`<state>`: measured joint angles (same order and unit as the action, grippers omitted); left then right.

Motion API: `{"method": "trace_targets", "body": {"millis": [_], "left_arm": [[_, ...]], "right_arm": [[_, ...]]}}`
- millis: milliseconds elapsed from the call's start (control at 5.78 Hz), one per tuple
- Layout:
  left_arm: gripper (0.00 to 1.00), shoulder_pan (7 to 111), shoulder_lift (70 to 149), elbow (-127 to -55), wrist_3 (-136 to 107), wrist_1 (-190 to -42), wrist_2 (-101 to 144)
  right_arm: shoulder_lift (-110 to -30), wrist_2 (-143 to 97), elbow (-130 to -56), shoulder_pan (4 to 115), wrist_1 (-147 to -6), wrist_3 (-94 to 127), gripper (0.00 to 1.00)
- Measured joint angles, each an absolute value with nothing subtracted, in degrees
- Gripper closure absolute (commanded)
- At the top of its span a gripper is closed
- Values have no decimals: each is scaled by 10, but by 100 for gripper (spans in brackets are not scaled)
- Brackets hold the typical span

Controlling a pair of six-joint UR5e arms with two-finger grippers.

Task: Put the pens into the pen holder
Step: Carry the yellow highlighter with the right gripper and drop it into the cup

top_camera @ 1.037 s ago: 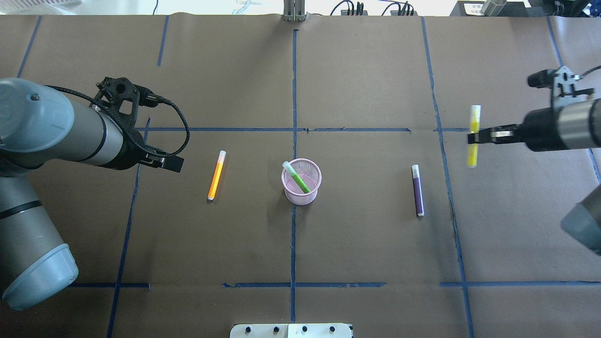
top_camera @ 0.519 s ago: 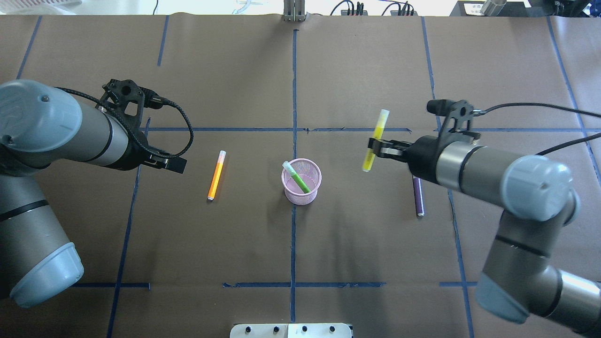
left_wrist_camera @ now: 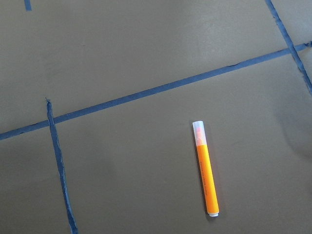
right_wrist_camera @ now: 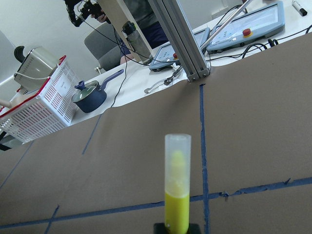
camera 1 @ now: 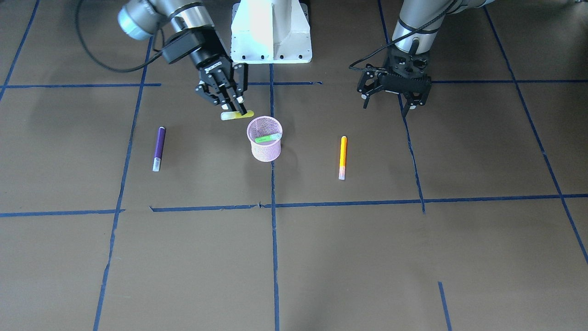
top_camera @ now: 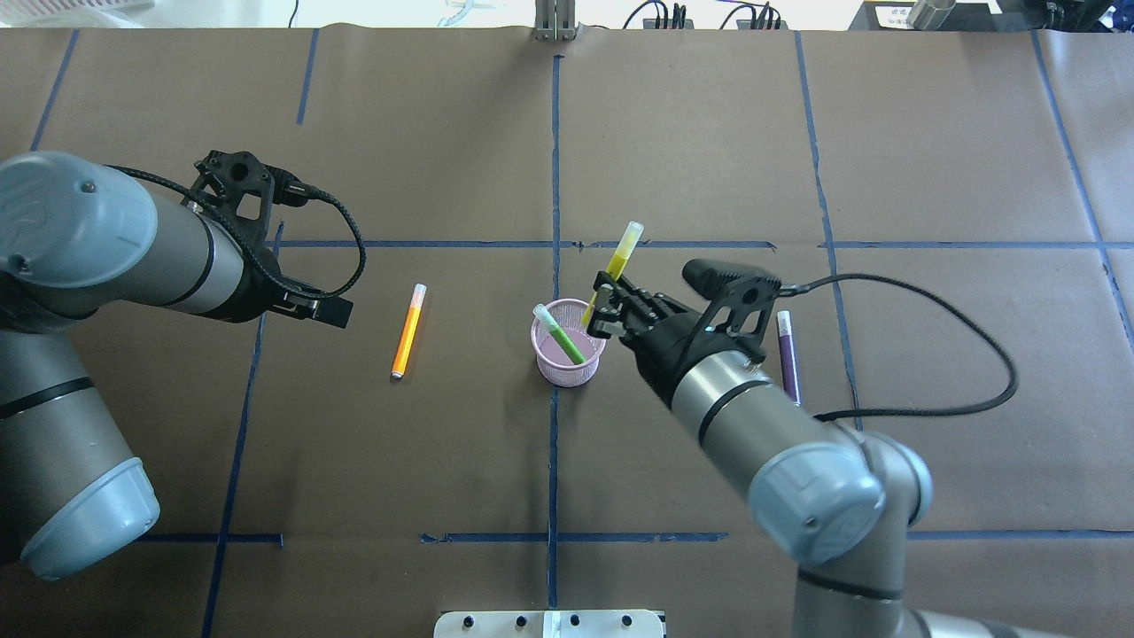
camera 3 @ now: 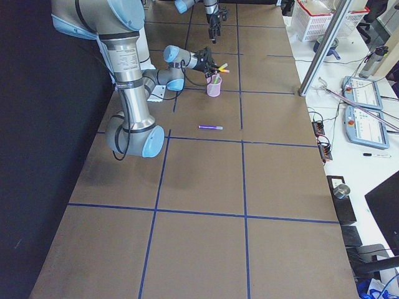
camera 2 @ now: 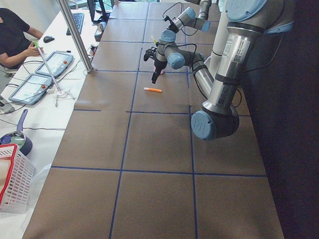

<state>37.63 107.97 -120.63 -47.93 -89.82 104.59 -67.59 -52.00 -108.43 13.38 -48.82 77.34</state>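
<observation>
now right fingers [camera 1: 232, 96] clenched on a slim yellow marker pen [top_camera: 619, 262] at the round pink mesh cup [top_camera: 567, 370].
pen tilted, cap up, lower end by the rim; a bright green pen [top_camera: 564, 341] leans inside. an orange pen [top_camera: 408, 332] and a purple pen [camera 1: 159, 143] lie on the brown worktop [top_camera: 691, 133] either side. left fingers [camera 1: 365, 92] hang released near the orange one.

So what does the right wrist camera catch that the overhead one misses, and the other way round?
Only the right wrist view: a blue saucepan and control tablets beyond the table. Only the overhead view: the pink pen holder with a green pen in it, and the orange pen and purple pen lying flat. Both: the yellow pen in the right gripper, and blue tape lines.
</observation>
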Motion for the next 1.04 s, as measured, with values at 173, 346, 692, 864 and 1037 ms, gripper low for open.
{"method": "trace_targets", "body": {"millis": [173, 346, 692, 864, 1037], "left_arm": [[0, 376, 1080, -1205, -479, -898, 1046], [0, 376, 1080, -1204, -480, -898, 1046], [0, 376, 1085, -1200, -483, -899, 1045], [0, 375, 1094, -1190, -484, -899, 1045], [0, 373, 1108, -1170, -482, -899, 1045]], "right_arm": [[-664, -477, -1065, 116, -492, 773, 96], [-658, -450, -1051, 109, -503, 773, 91], [-629, -414, -1007, 103, -517, 773, 13], [-622, -409, -997, 102, -518, 773, 1], [-619, -408, -994, 102, -520, 773, 1]]}}
